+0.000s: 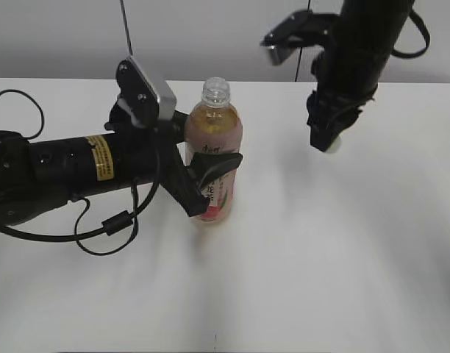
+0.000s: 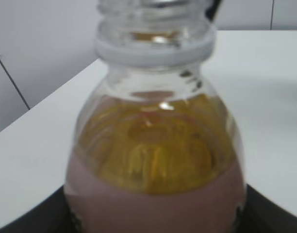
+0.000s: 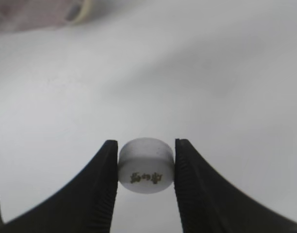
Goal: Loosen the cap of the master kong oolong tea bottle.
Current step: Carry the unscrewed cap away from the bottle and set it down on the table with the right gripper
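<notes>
Two arms show in the exterior view: the left gripper (image 1: 210, 173) clamps the bottle (image 1: 212, 147) at table centre, neck bare; the right gripper (image 1: 329, 141) hovers at three o'clock. Left wrist: threads (image 2: 156, 12) exposed. Right wrist: fingers pinch the cap (image 3: 146, 165). Unscrewing looks done; next, set it down.
</notes>
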